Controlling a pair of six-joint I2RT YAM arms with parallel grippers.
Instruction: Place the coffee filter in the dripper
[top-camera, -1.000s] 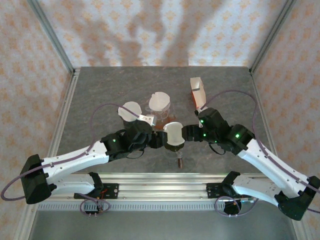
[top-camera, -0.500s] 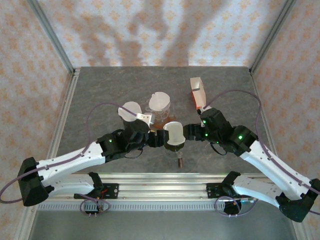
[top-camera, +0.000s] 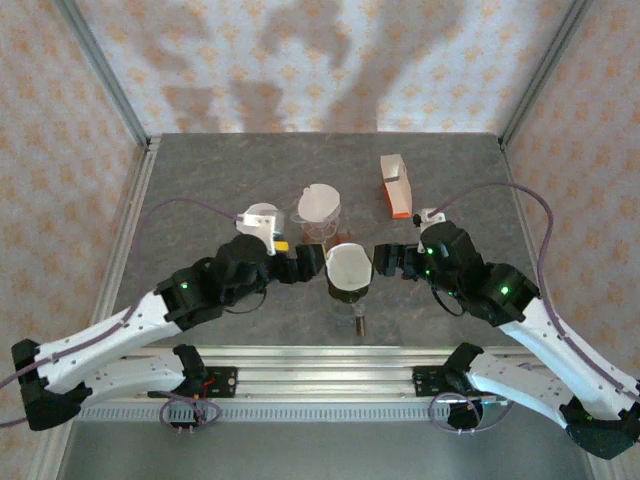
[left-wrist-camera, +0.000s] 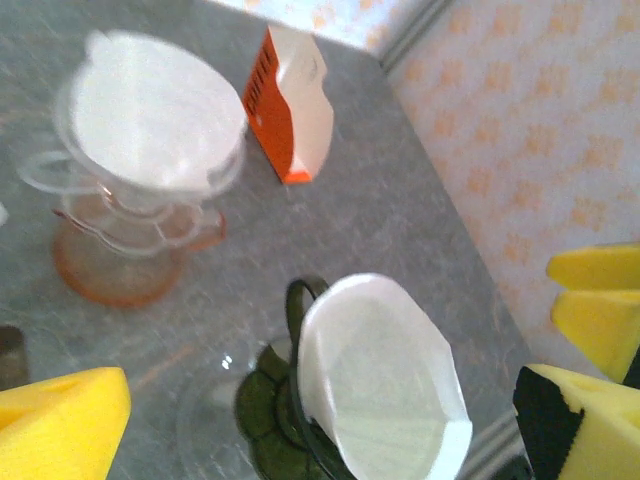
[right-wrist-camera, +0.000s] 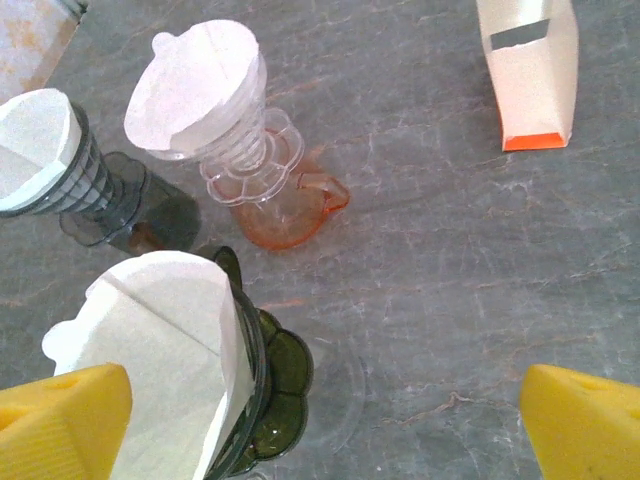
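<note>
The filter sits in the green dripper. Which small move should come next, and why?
Probably pull back the left end effector and right end effector: both stand open beside the green dripper, and the coffee filter rests inside it, ungripped.

A robot test booth. Aluminium posts frame patterned wall panels across the top. A metal rail crosses the bottom.

No legible txt, brands, nos. or signs; orange-white box shows no readable print.
</note>
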